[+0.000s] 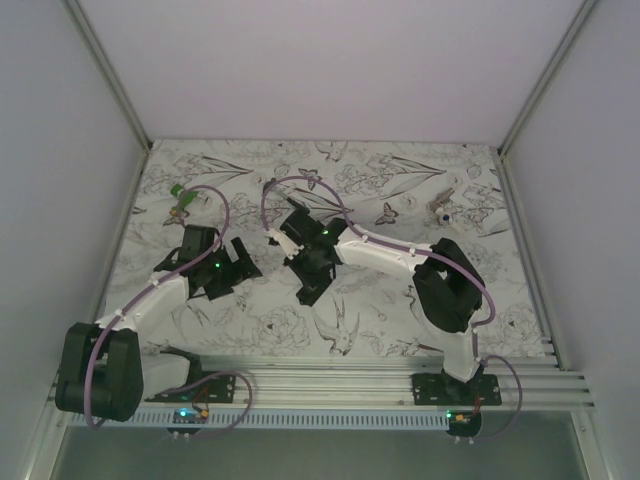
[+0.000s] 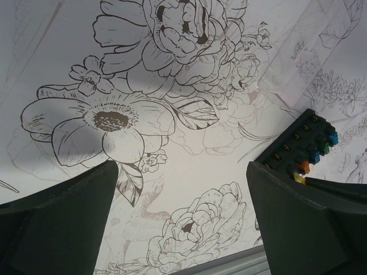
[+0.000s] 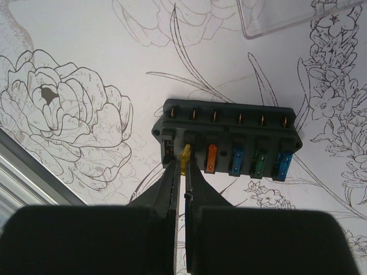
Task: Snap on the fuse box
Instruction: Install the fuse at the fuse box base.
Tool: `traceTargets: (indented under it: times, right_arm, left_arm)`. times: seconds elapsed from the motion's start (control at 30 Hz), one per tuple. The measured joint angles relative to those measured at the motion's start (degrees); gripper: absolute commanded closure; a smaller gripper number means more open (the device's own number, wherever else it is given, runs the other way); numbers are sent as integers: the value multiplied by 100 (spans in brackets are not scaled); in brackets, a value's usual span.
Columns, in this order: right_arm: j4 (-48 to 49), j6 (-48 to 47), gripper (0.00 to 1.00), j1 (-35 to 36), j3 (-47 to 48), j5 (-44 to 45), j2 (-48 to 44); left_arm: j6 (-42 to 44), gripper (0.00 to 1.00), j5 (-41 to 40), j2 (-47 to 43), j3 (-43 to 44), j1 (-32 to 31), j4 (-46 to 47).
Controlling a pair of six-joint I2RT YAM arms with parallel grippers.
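Note:
The fuse box is a black block lying on the flower-printed table, with a row of yellow, orange, blue and green fuses facing my right wrist camera. My right gripper is shut, its fingertips pinching the lower end of the yellow fuse, which sits tilted in the second slot. A clear plastic cover lies just beyond the box. My left gripper hangs open over bare table, and the fuse box shows just past its right finger. In the top view both grippers are near mid-table.
Small green pieces lie at the far left of the table. A small white and pink object lies at the far right. An aluminium rail runs along the near edge, and pale walls enclose the table on three sides.

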Motion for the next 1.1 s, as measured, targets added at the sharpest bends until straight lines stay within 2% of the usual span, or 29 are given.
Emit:
traceTargets:
  times: [1.1]
  right_arm:
    - [81,129,100,-63,-81,-105,50]
  left_arm:
    - [0,0,85,20,0,4,20]
